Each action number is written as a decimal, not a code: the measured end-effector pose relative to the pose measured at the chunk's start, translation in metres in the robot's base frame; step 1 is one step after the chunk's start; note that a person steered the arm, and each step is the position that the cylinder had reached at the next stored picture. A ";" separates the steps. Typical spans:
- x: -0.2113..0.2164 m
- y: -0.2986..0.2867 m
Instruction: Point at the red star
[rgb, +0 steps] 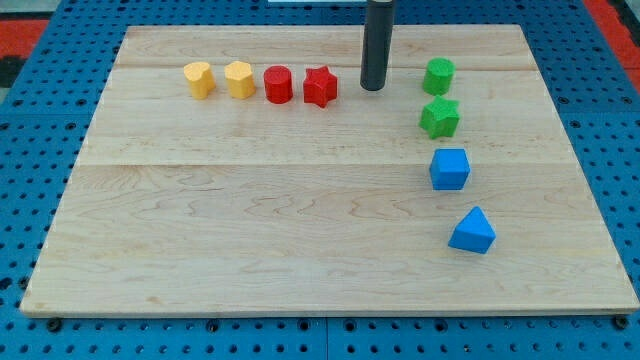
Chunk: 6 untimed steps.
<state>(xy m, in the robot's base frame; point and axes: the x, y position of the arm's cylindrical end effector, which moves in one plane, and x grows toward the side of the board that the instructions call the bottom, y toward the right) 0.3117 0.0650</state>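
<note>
The red star (319, 87) lies near the view's top, at the right end of a row of blocks. My tip (373, 88) rests on the wooden board just to the right of the red star, with a small gap between them. The dark rod rises straight up out of the view's top.
Left of the red star lie a red cylinder (278, 85), a yellow hexagon (239, 79) and a yellow heart-like block (200, 80). On the right stand a green cylinder (438, 76), a green star (439, 118), a blue cube (449, 169) and a blue triangular block (472, 232). The board (250, 220) lies on a blue pegboard.
</note>
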 end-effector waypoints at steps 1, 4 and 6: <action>0.000 0.000; 0.004 0.002; 0.066 -0.040</action>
